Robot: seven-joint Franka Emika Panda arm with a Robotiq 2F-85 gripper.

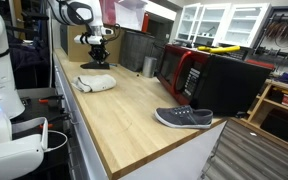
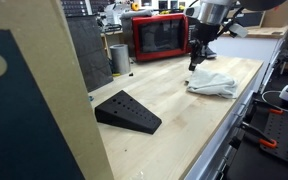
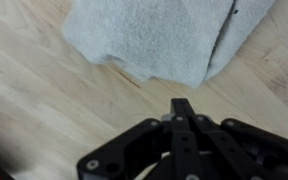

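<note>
Tool point(image 3: 182, 103) fingers pressed together, nothing between them, tips over bare wood just short of the white towel point(image 3: 154, 35). Towel crumpled, lying near the counter's point(image 1: 134, 105) open long edge. Red microwave point(image 1: 184, 70) along the back edge. Grey shoe point(image 1: 184, 117) well apart, near the counter's end corner.

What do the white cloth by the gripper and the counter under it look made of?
Cloth: soft terry-like fabric, off-white and matte; nubby pile and limp folds show. Counter: pale wood, butcher-block style, smooth low-sheen finish; grain and plank seams show, though a laminate is possible.
</note>
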